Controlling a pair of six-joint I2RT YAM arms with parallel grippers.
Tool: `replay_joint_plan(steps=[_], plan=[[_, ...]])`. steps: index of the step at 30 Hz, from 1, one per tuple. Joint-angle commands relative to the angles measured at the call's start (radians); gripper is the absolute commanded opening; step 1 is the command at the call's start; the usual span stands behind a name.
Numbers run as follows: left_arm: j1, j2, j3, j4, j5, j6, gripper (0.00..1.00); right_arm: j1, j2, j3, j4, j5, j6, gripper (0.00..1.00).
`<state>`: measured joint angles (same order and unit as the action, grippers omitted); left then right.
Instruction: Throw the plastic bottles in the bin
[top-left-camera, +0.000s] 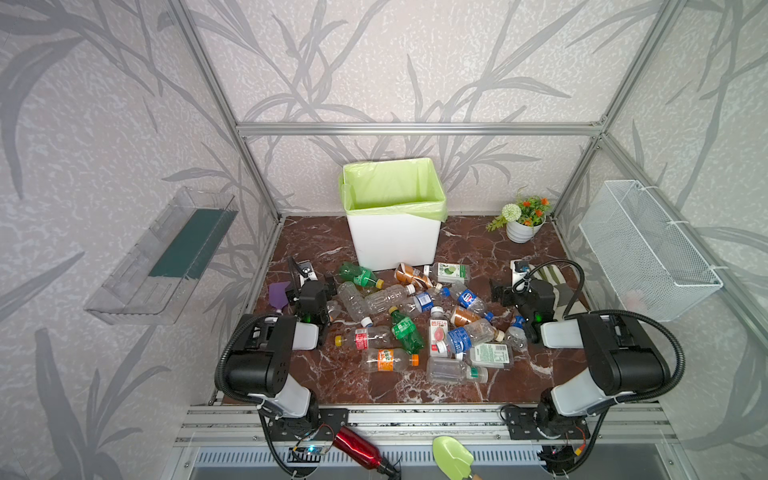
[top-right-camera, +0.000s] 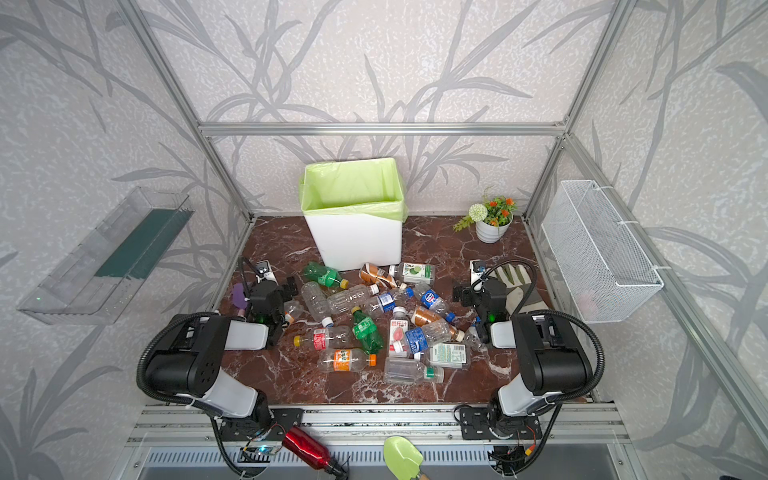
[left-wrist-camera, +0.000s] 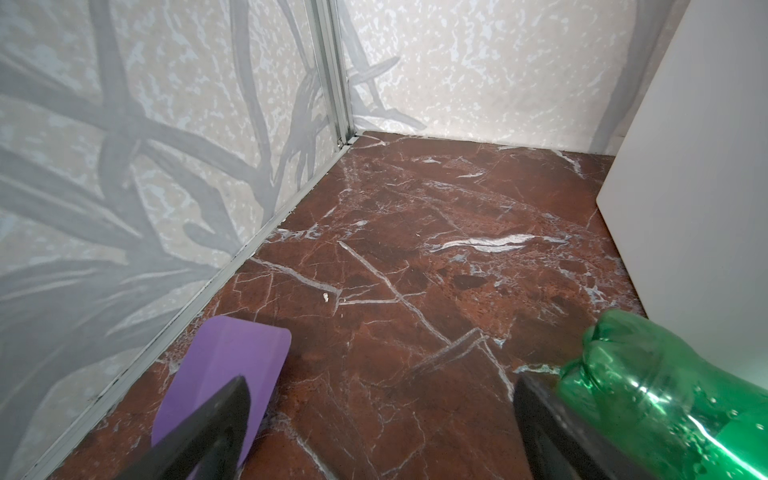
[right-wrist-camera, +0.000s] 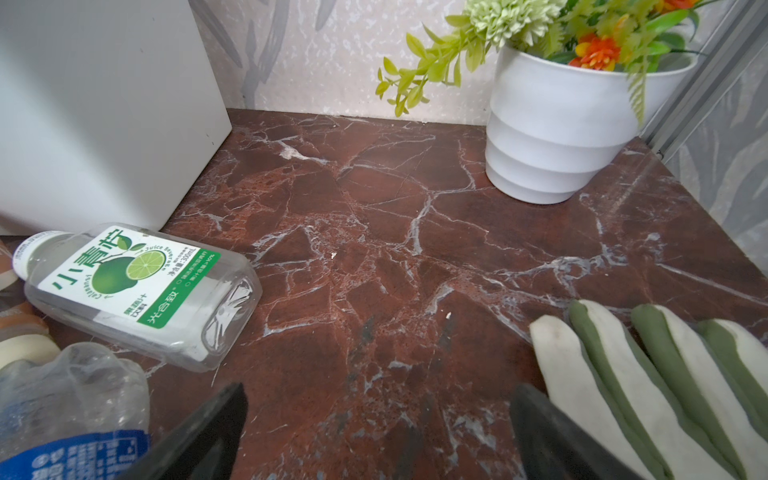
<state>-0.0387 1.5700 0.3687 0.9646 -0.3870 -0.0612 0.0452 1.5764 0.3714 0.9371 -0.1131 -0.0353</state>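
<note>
Several plastic bottles (top-left-camera: 415, 320) (top-right-camera: 374, 320), clear, green and brown, lie in a heap mid-table in both top views. Behind them stands the white bin (top-left-camera: 395, 241) (top-right-camera: 357, 245) with its light green liner. My left gripper (top-left-camera: 311, 286) (left-wrist-camera: 382, 399) sits low at the heap's left edge, open and holding nothing. A green bottle (left-wrist-camera: 665, 399) lies just outside one of its fingers. My right gripper (top-left-camera: 515, 286) (right-wrist-camera: 378, 407) is open over bare table at the heap's right edge. A lime-labelled bottle (right-wrist-camera: 137, 286) and a blue-labelled one (right-wrist-camera: 70, 415) lie beside it.
A purple scraper (left-wrist-camera: 224, 374) lies by the left wall, and a green-and-white glove (right-wrist-camera: 648, 374) lies beside the right gripper. A white flower pot (top-left-camera: 523, 228) stands back right. A clear tray (top-left-camera: 162, 257) and a wire basket (top-left-camera: 648, 249) hang on the side walls. A red metal bottle (top-left-camera: 357, 449) lies on the front rail.
</note>
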Motion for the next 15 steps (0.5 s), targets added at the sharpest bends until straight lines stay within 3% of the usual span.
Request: replay_joint_plan(steps=[1,3,9,11,15], plan=[[0.005,-0.028,0.014,-0.046,-0.005,-0.015,0.99,0.004,-0.020,0.021,-0.015,0.030,0.007,0.99],[0.009,-0.073,0.034,-0.115,0.008,-0.002,0.99,-0.003,-0.089,0.068,-0.159,0.079,0.035,0.99],[0.009,-0.298,0.212,-0.568,-0.096,-0.063,0.99,-0.007,-0.213,0.376,-0.900,0.144,0.233,0.99],[0.008,-0.349,0.277,-0.688,-0.085,-0.068,0.99,-0.006,-0.210,0.452,-1.079,0.189,0.330,0.99],[0.007,-0.400,0.324,-0.767,-0.010,-0.058,0.99,-0.002,-0.216,0.536,-1.339,0.179,0.431,0.99]])
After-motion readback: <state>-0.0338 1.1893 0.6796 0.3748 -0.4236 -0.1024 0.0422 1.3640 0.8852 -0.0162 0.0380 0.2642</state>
